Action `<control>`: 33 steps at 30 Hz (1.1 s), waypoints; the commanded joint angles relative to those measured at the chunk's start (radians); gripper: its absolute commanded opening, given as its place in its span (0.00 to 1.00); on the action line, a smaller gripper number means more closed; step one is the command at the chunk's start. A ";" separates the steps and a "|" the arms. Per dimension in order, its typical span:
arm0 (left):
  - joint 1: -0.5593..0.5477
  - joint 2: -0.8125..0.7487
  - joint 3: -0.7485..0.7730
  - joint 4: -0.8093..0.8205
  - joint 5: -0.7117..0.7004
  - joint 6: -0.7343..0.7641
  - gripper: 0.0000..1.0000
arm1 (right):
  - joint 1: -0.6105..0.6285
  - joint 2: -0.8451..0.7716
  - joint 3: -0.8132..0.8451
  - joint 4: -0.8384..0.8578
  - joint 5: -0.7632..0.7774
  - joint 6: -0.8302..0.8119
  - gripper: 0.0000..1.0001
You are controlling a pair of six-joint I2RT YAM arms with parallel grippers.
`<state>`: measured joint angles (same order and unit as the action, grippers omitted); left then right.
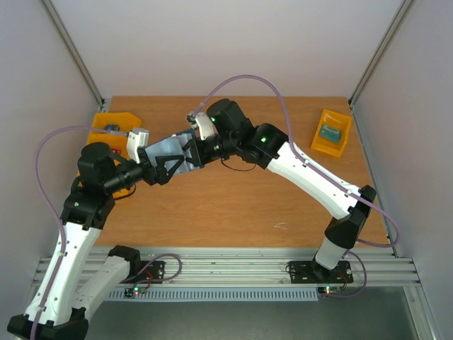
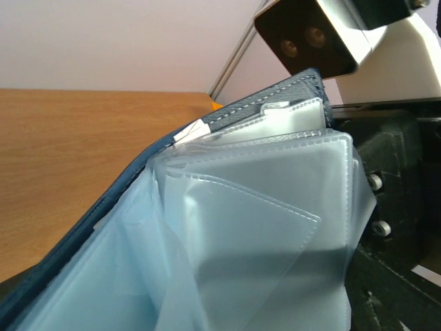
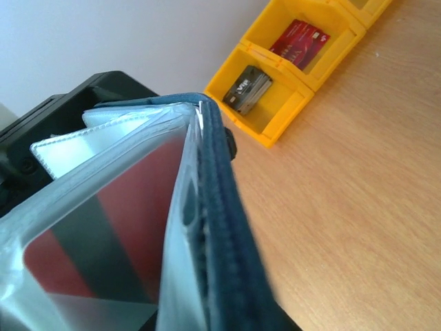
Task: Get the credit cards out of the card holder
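Held above the middle of the wooden table (image 1: pixel 233 205), the opened navy card holder (image 1: pixel 164 150) sits clamped in our right gripper (image 1: pixel 196 153), while we cannot tell whether our left gripper (image 1: pixel 168 168) at its other end grips it or stands open, with yellow bins (image 1: pixel 331 132) beyond.

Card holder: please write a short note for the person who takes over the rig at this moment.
Left gripper: at the card holder, open or shut unclear.
Right gripper: shut on the card holder's edge, holding it spread above the table.
Inside: a red-and-grey card in a clear sleeve.
Done: one red card lies in a yellow bin.
To do: pull the sleeved card out.
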<state>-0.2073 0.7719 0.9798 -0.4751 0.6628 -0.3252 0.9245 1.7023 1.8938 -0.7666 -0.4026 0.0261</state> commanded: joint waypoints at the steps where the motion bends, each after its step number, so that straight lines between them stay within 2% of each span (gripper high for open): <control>1: 0.009 0.000 -0.006 -0.065 -0.079 0.051 0.99 | -0.016 -0.059 0.011 0.097 -0.125 0.057 0.01; 11: 0.007 -0.025 -0.019 -0.026 -0.025 0.176 0.99 | -0.032 -0.025 0.027 0.077 -0.115 0.126 0.01; 19: 0.003 -0.008 -0.023 0.039 0.043 0.115 0.98 | -0.032 -0.015 0.044 0.057 -0.131 0.102 0.01; 22: 0.003 -0.019 -0.034 0.056 0.061 0.067 0.83 | -0.032 -0.038 0.037 0.043 -0.137 0.066 0.01; 24: 0.003 -0.023 -0.036 0.056 0.071 0.042 0.67 | -0.032 -0.061 0.014 0.045 -0.138 0.046 0.01; 27: 0.004 -0.031 -0.046 0.075 0.109 0.018 0.51 | -0.033 -0.082 0.002 0.042 -0.162 0.022 0.01; 30: 0.003 -0.039 -0.061 0.104 0.141 -0.003 0.27 | -0.032 -0.093 -0.001 0.031 -0.182 -0.006 0.01; 33: 0.003 -0.043 -0.060 0.113 0.175 -0.027 0.10 | -0.034 -0.122 -0.019 0.022 -0.173 -0.045 0.06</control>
<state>-0.2035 0.7387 0.9363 -0.4229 0.7815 -0.3092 0.8852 1.6562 1.8889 -0.7586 -0.5194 0.0509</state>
